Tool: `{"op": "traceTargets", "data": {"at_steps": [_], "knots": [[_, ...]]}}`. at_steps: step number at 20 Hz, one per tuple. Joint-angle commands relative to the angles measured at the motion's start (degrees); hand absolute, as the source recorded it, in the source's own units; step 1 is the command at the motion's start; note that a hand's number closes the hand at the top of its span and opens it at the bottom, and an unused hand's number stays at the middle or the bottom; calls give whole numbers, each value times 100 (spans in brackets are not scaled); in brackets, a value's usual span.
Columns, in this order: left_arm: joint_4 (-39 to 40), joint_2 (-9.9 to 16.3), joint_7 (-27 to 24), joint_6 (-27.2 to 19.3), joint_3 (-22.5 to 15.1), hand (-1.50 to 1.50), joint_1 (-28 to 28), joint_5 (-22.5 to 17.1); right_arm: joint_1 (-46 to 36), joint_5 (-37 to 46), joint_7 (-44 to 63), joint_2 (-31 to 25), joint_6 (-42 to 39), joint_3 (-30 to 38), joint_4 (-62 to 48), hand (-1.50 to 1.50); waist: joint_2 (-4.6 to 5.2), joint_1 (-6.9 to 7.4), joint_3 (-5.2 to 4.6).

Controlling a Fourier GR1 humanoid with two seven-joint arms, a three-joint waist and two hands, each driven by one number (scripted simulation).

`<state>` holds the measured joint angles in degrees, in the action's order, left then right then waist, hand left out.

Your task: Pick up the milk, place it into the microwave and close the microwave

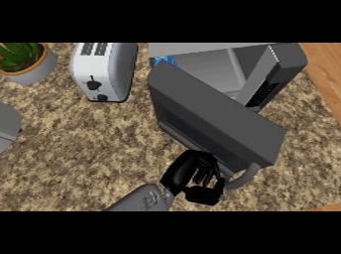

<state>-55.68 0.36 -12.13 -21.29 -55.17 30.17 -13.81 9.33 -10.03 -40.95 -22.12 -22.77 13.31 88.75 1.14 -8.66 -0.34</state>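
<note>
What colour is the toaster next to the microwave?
White, with black knobs; the toaster shows only in the head view.

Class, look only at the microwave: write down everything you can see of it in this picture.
The microwave is a grey box standing on the speckled counter, right of the white toaster. Its dark grey door is swung partway, slanting across the opening, with a curved grey handle at its free end. The pale inside shows behind the door, with a blue and white thing at its left edge. A black hand is against the door's lower edge beside the handle.
</note>
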Motion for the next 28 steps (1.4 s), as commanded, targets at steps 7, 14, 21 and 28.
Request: {"op": "traceTargets", "data": {"at_steps": [7, 14, 21, 28], "knots": [[-246, -35, -755, -1143, 416, 150, 569, -1031, -286, -528, 332, -385, -482, -46, 433, -150, 111, -382, -40], [-11, -35, -931, -1242, 713, 150, 1032, -1843, -316, -831, 697, -629, -706, -111, 647, -150, 206, -679, -23], [508, -36, -1073, -1250, 1055, 150, 1615, -2372, -624, -1067, 954, -824, -733, -58, 771, -150, 288, -787, -11], [957, -36, -1293, -1156, 1337, 150, 2096, -2813, -812, -1290, 1203, -1088, -796, 102, 710, -150, 377, -923, -10]]}}
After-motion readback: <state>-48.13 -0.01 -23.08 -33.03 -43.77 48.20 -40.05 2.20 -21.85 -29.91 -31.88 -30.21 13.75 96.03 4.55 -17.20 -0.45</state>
